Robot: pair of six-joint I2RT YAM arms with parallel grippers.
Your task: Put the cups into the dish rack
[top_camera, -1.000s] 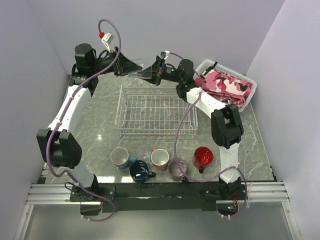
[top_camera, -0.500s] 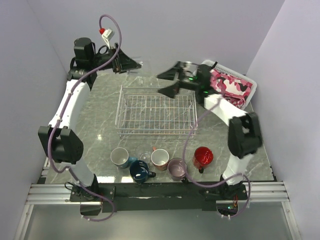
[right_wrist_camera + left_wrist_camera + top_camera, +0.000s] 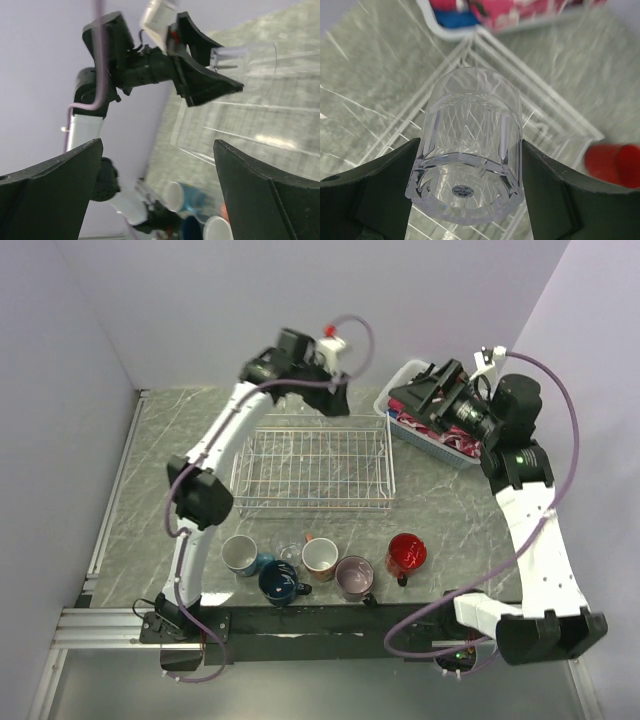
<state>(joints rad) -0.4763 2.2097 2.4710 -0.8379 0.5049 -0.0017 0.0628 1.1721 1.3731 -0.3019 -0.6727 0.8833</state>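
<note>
The left fingers (image 3: pixel 380 192) are clamped on a small clear glass (image 3: pixel 470 150), one dark pad pressed to each side of it. The glass has a cut pattern on its wall. Its thick base, with a small round sticker, faces the wrist camera, and its mouth points away, toward the wire below. It is held in the air over the far part of the dish rack (image 3: pixel 310 502), near the rack's far right corner. No cup can be made out inside the rack.

The right fingers (image 3: pixel 45 195) stand wide apart with nothing between them. In the top view that arm is swung out to the right, its wrist raised above the white basket (image 3: pixel 436 25) of pink cloth (image 3: pixel 500 10) at the far right of the counter (image 3: pixel 180 470). Its camera looks across at the left arm and the held glass.

The rest of the cups stand in a loose row on the counter, just in front of the rack and apart from it:
- a teal-blue mug (image 3: pixel 238 554) with a white inside, at the left
- a navy mug (image 3: pixel 282 583), nearer the arm bases
- a second small glass (image 3: pixel 290 553), hard to make out, just behind the navy mug
- a salmon-orange mug (image 3: pixel 320 558)
- a mauve mug (image 3: pixel 353 577)
- a red mug (image 3: pixel 407 554), at the right end

All the mugs sit mouth up.
</note>
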